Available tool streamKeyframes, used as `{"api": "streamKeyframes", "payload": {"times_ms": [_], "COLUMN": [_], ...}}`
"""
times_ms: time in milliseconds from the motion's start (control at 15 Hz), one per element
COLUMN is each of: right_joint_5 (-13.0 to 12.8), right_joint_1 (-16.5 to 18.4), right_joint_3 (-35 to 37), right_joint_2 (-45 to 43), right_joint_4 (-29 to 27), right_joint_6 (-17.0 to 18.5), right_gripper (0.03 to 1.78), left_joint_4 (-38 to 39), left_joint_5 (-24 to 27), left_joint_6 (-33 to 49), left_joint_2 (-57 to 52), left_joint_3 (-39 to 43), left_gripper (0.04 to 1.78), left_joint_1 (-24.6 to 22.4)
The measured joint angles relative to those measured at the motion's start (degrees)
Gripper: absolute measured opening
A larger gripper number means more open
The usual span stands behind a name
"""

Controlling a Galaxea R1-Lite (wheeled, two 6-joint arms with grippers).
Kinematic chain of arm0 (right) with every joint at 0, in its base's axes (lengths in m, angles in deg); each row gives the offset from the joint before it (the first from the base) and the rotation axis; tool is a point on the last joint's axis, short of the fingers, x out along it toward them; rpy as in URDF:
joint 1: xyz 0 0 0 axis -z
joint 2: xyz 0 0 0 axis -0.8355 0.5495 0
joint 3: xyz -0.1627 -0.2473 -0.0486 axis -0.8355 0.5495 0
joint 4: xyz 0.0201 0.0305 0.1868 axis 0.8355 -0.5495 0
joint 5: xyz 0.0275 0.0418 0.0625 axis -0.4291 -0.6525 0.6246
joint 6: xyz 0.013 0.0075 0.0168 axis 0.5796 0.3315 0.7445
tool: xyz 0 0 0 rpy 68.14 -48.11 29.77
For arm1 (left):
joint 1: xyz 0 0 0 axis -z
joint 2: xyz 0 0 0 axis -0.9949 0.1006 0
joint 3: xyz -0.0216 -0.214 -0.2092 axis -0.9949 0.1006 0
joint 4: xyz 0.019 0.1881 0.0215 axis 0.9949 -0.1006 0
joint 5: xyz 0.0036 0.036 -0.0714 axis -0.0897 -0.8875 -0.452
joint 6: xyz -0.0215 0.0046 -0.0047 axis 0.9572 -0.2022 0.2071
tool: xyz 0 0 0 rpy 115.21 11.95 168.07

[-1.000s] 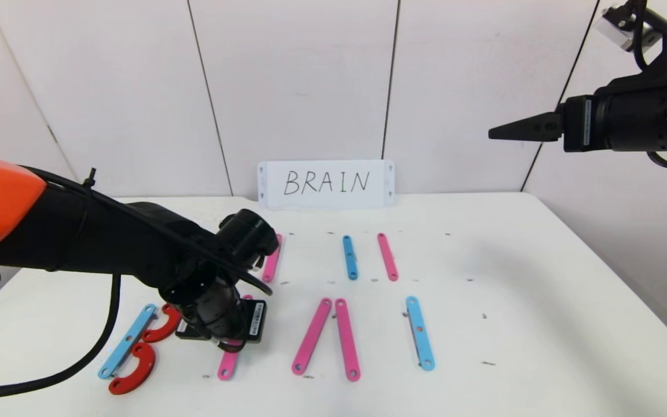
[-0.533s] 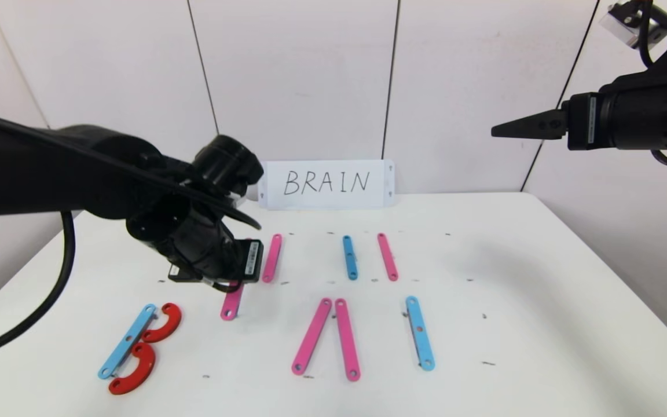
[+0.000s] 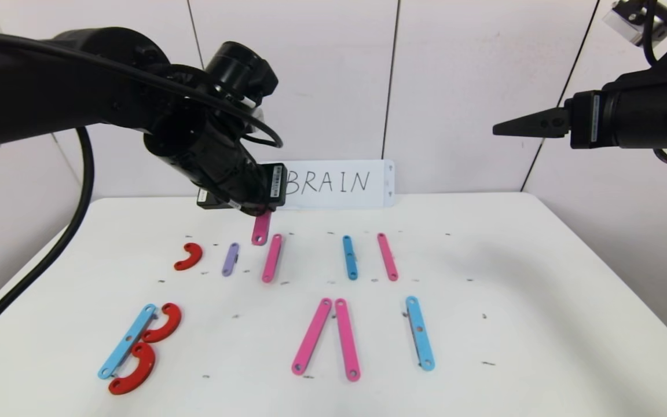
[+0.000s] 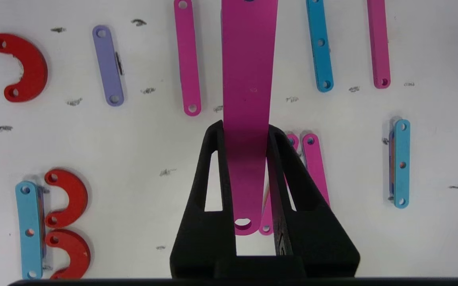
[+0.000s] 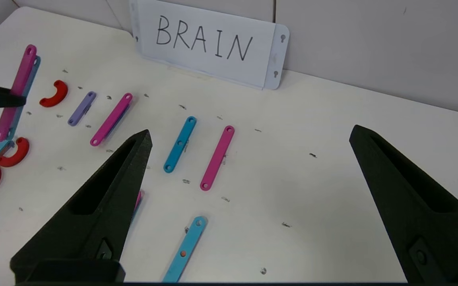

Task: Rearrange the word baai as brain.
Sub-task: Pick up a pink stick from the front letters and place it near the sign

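I've got the left gripper (image 4: 249, 135) clamped tight on a pink strip (image 4: 248, 119), which is held near its middle by the closed jaws, high over the back of the table (image 3: 542, 301), just in front of the white card (image 3: 345, 184). Below it lies the back row of spare pieces: red curve (image 3: 189, 256), purple bar (image 3: 230, 259), pink bar (image 3: 272, 258), blue bar (image 3: 350, 257), another pink bar (image 3: 387, 256). The front row holds the B (image 3: 136, 347) of a blue bar and two red curves, the pink pair (image 3: 329, 337) leaning together like an A, and a blue bar (image 3: 420, 332) standing as an I.

My right gripper (image 5: 249, 198) is parked up high on the right, fingers spread wide, holding nothing.

My read: this strip needs parking or placing flat. I want to come down slowly, keep it level with the table, land it in a bare patch well apart from its neighbours, and only release once it touches, so nothing nearby gets nudged.
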Motion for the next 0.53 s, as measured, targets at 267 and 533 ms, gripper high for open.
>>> {"api": "streamKeyframes", "payload": {"times_ms": [267, 533], "right_joint_5": [0.2, 0.1], "right_joint_1": [-0.1, -0.7], "right_joint_3": [0.0, 0.5], "right_joint_2": [0.1, 0.5], "right_joint_4": [0.0, 0.5], "right_joint_6": [0.1, 0.0], "right_gripper": [1.74, 1.74], "left_joint_4": [3.2, 9.0], "left_joint_5": [-0.6, -0.6], "left_joint_6": [-3.7, -3.4], "left_joint_2": [3.9, 9.0], "left_joint_3": [-1.7, -1.9], "left_gripper": [0.29, 0.29], "left_joint_1": [0.0, -0.4]}}
